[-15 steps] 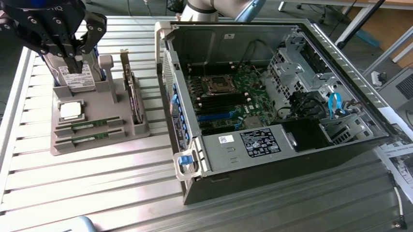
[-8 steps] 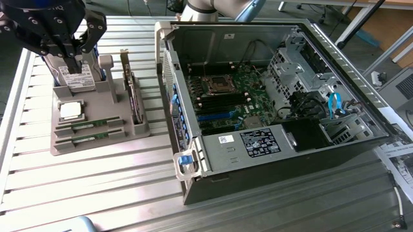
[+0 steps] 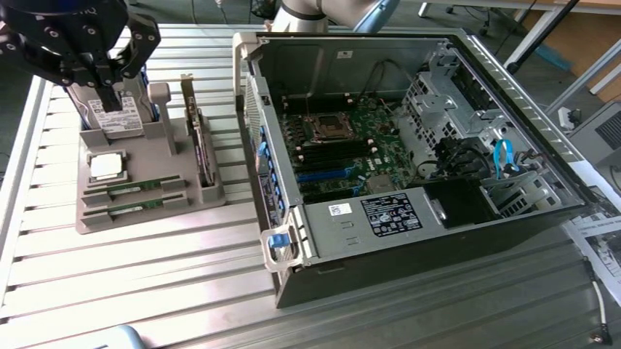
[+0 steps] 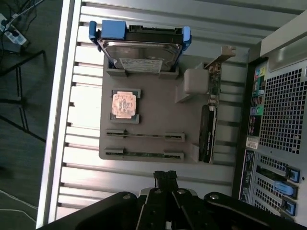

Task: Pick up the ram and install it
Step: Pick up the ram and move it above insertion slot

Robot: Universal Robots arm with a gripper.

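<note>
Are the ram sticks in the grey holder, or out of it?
In. One ram stick and a second ram stick sit in slots of the grey holder.

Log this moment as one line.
gripper: above parts holder | ram: two sticks lying in holder slots, ungrasped | computer case: open

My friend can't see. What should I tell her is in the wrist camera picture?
The black robot gripper hovers above a grey plastic holder tray on a slatted metal table. The tray holds two thin green ram sticks, a square copper-coloured processor chip, a silver hard drive in blue brackets and an upright green expansion card.
</note>
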